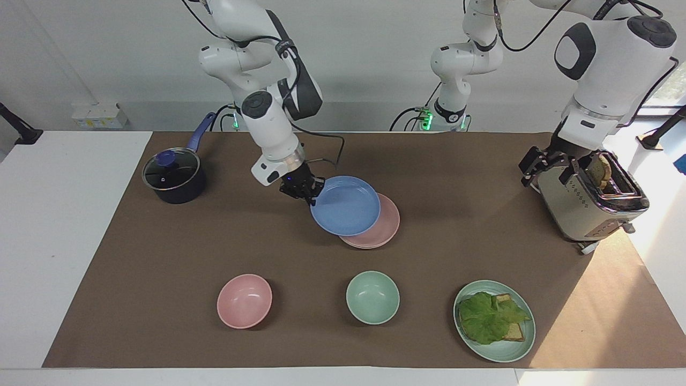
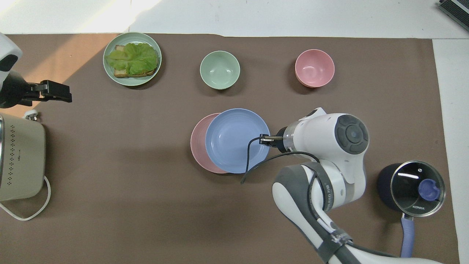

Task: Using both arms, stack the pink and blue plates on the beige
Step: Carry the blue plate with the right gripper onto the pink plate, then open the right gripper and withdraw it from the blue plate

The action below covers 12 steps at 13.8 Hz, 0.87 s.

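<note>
Fingers of our right gripper (image 1: 310, 193) pinch the round matte periwinkle-blue plate (image 1: 345, 205) by its rim, carrying it level over the pale pink plate (image 1: 387, 228) for stacking; our left gripper (image 1: 546, 163) waits open by the toaster (image 1: 589, 201).

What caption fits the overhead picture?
Right pincer carries the round periwinkle-blue plate over the round pale-pink plate.
</note>
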Available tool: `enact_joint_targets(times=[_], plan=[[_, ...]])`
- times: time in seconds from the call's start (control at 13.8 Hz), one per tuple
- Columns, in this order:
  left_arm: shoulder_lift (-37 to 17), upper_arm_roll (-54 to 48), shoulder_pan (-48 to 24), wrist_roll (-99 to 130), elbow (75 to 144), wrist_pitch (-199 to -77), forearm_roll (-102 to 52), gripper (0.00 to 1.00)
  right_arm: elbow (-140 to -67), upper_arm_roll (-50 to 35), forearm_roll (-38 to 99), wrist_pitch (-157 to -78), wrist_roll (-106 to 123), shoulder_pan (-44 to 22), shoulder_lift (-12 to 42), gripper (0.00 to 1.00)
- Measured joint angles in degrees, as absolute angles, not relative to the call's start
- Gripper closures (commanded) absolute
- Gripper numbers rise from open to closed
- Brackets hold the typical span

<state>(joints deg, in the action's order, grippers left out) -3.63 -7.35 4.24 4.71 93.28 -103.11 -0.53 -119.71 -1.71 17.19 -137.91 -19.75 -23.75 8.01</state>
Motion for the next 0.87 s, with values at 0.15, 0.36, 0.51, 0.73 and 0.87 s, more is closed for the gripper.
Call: enact_joint_targets(times=[0.15,0.36,0.51,0.73,0.87], plan=[[-3.63,-7.35,4.24,4.71,93.28,-103.11,-0.53,0.00,-119.72,-1.71,17.19,-140.59,-21.12,-25.48,9.63,1.00],[-3.63,-7.35,4.24,4.71,93.28,-103.11,-0.53,0.00,-119.80,-1.71,17.19,-144.46,-22.28,-27.67,12.17,1.00],[-3.63,-7.35,4.24,4.71,93.28,-103.11,-0.53,0.00,-119.80,-1.70,17.19,-146.13,-22.40,-28.06,13.32,0.98],[-3.63,-7.35,4.24,4.71,93.28,-103.10,-0.53,0.00,-119.75,-1.66,17.19,-146.47,-22.40,-28.05,13.52,0.32],[-3.63,-7.35,4.24,4.71,93.28,-103.09,-0.53,0.00,-119.67,-1.65,17.19,-146.49,-22.40,-28.05,13.52,0.09]])
